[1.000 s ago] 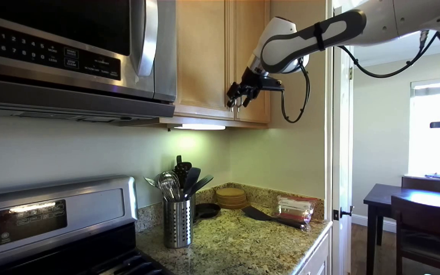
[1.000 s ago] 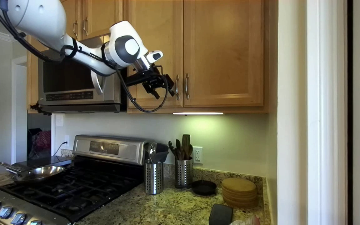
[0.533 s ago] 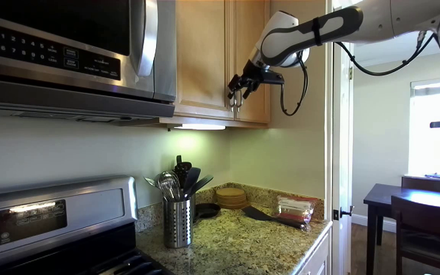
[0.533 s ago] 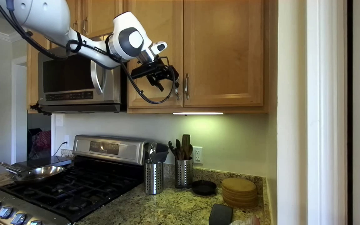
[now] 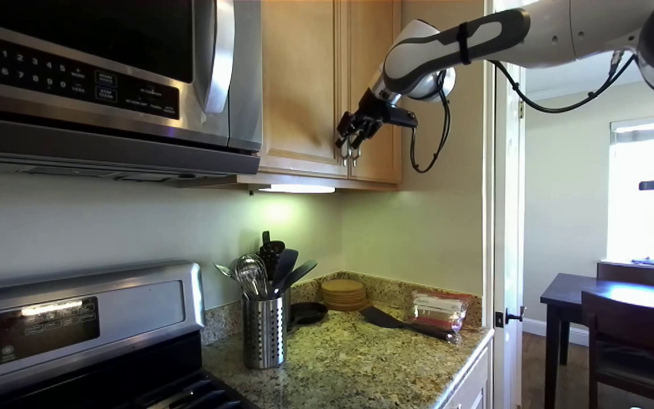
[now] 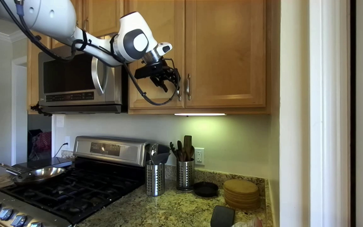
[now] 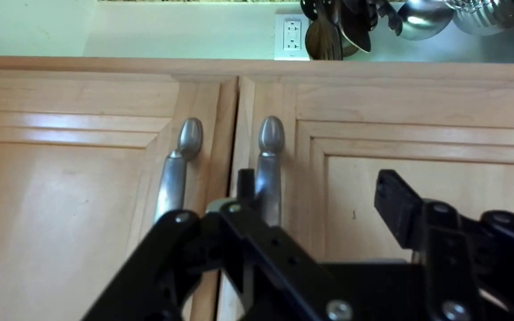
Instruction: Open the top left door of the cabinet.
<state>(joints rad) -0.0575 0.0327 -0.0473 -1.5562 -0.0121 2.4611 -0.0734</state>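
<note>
Left door closed, jaws spread wide at its handle

In an exterior view, we see the gripper tilted downward in front of the cabinet. The left door hangs beside the microwave. Below, a utensil holder, a spatula and a bag rest on the counter.

In an exterior view, we see the left door flush with the right door, the upper part of its handle hidden behind the gripper. A pan stands on the stove.

In the wrist view, which is upside down, we find the left door at the picture's right. The jaws stand wide apart: one is just beside the left door's handle, the other well apart from it, before the same door, so the handle lies between them. We cannot tell whether either jaw touches the handle.
</note>
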